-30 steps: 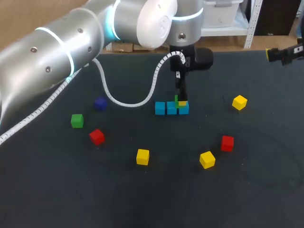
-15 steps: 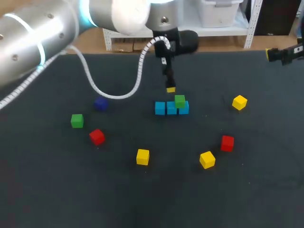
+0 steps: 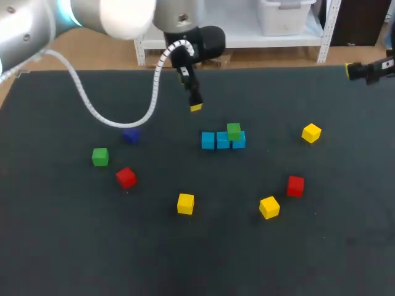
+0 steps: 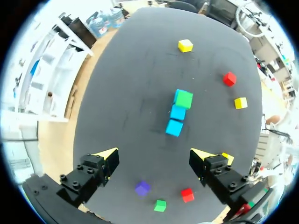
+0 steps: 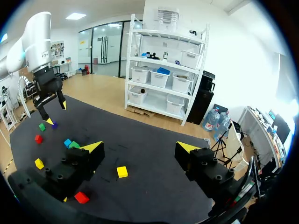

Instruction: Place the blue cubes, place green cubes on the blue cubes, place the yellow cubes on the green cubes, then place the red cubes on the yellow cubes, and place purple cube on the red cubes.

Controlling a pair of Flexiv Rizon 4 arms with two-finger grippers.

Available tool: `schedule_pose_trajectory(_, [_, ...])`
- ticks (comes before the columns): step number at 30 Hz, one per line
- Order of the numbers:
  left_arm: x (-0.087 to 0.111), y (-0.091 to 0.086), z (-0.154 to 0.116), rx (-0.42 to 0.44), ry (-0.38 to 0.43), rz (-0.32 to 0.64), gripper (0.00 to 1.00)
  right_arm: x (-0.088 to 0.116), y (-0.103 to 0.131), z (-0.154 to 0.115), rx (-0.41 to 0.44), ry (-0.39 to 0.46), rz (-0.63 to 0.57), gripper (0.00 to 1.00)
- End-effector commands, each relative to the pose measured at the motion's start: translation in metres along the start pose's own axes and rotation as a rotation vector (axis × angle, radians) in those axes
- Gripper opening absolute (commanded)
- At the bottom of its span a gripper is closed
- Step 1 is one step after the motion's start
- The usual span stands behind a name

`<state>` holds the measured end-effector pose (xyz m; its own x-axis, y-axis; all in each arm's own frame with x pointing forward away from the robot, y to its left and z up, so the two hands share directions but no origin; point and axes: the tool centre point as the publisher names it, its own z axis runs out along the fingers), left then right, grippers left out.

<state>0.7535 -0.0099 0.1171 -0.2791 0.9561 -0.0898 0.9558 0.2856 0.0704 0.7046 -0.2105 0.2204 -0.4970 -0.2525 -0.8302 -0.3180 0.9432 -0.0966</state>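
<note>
Here, left jaws hung spread, empty, at upper centre; the loose green cube at frame left called for a squared, centred pinch. Right jaws likewise stood spread.

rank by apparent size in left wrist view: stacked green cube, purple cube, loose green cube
1. stacked green cube
2. purple cube
3. loose green cube
The last two are close; the curved lens makes it unsure.

Robotics lab: robot arm over a dark worktable.
</note>
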Motion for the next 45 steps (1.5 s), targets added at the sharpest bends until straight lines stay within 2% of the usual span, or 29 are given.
schedule_pose_trajectory(1, [0.026, -0.001, -0.007, -0.064, -0.049, -0.037, 1.00, 0.003, -0.001, 0.003, -0.005, -0.053, 0.001, 1.00])
schedule_pose_trajectory(9, [0.067, 0.004, -0.018, -0.092, -0.014, -0.159, 1.00, 0.003, -0.001, 0.003, -0.005, -0.053, 0.001, 1.00])
schedule_pose_trajectory(26, [0.134, -0.012, -0.013, -0.061, -0.001, -0.315, 1.00, 0.003, -0.001, 0.003, -0.005, -0.053, 0.001, 1.00])
schedule_pose_trajectory(29, [0.138, -0.014, -0.017, -0.069, -0.010, -0.322, 1.00, 0.003, -0.001, 0.003, -0.005, -0.053, 0.001, 1.00])
schedule_pose_trajectory(33, [0.131, -0.016, -0.027, -0.083, -0.084, -0.311, 1.00, 0.003, -0.001, 0.003, -0.005, -0.053, 0.001, 1.00])
schedule_pose_trajectory(45, [0.131, -0.016, -0.027, -0.083, -0.084, -0.311, 1.00, 0.003, -0.001, 0.003, -0.005, -0.053, 0.001, 1.00])
